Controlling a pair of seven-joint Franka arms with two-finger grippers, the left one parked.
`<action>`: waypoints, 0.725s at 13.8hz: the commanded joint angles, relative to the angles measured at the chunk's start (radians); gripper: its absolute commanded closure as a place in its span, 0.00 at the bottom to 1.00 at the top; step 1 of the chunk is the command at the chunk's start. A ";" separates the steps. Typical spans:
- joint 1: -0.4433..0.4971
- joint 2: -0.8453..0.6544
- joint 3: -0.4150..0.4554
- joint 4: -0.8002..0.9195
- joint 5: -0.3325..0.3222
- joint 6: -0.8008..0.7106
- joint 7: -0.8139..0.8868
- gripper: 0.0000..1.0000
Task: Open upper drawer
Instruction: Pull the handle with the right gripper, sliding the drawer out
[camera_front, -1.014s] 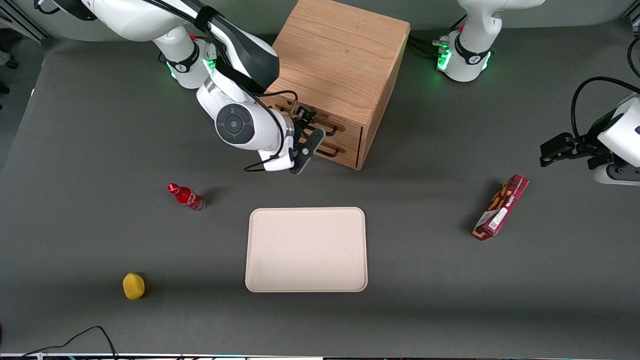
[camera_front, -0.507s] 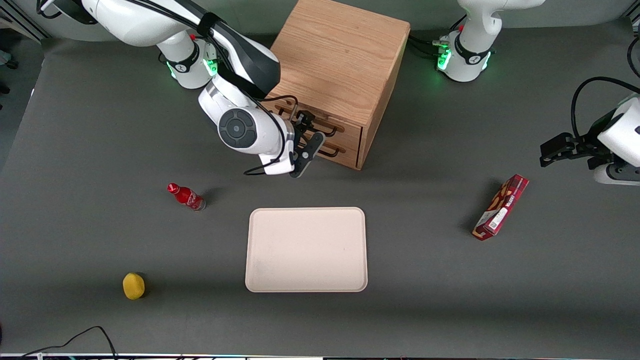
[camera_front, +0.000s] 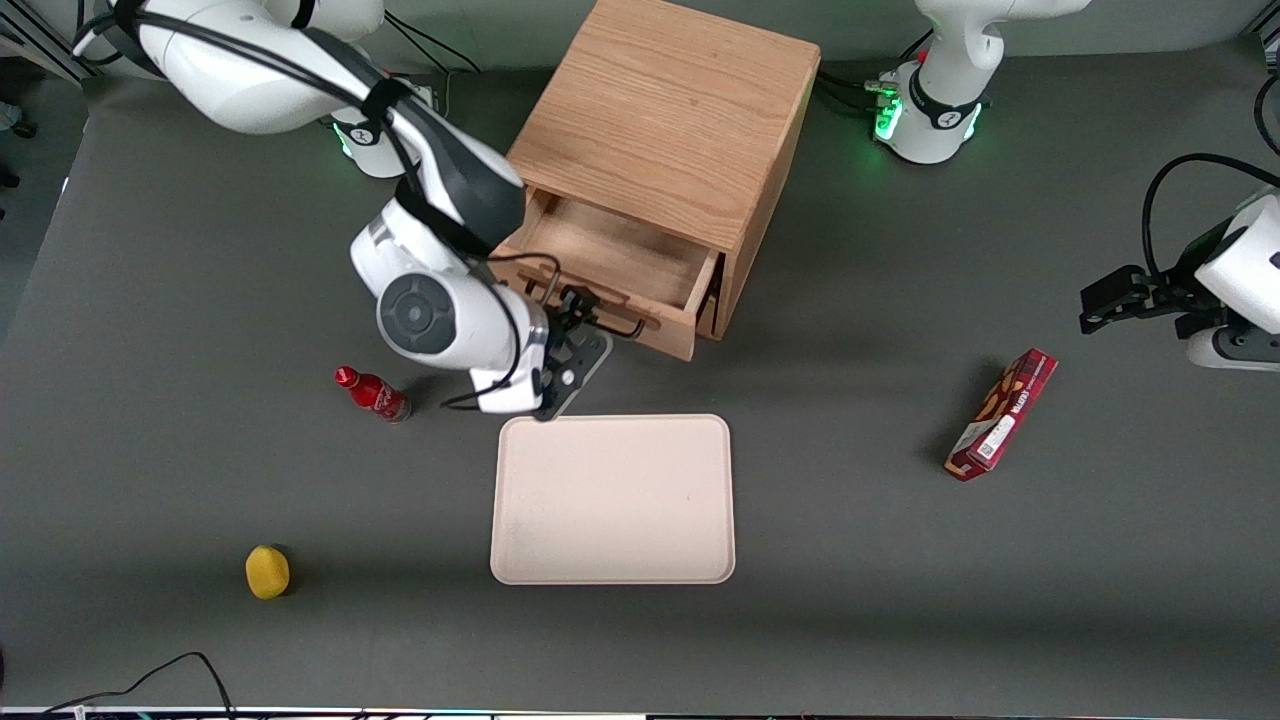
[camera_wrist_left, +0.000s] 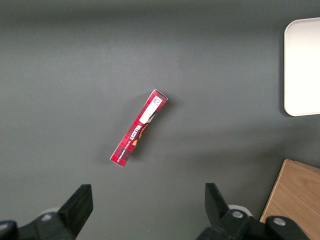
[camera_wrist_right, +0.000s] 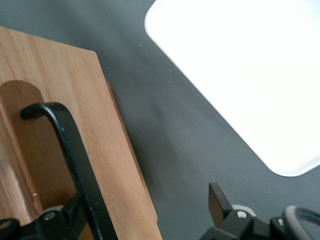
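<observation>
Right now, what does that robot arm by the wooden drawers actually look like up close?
The working arm is made of glossy white rounded shells with dark grey joint sections, a round grey cap on its wrist and black cables looped along it. A green light glows at its base. Its small black two-fingered claw sits at the thin black wire handle of the pulled-out light oak upper drawer.

Upper drawer (camera_front: 608, 262) now pulled out of the cabinet (camera_front: 665, 120) — interior showing, was flush. My gripper (camera_front: 580, 322) drew back toward 7 o'clock with the handle (camera_front: 600, 306), ending near the tray (camera_front: 612, 500).
</observation>
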 joint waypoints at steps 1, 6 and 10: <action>0.014 0.100 -0.010 0.162 -0.059 -0.075 -0.057 0.00; 0.021 0.129 -0.122 0.326 -0.059 -0.144 -0.184 0.00; 0.021 0.114 -0.170 0.430 -0.058 -0.181 -0.201 0.00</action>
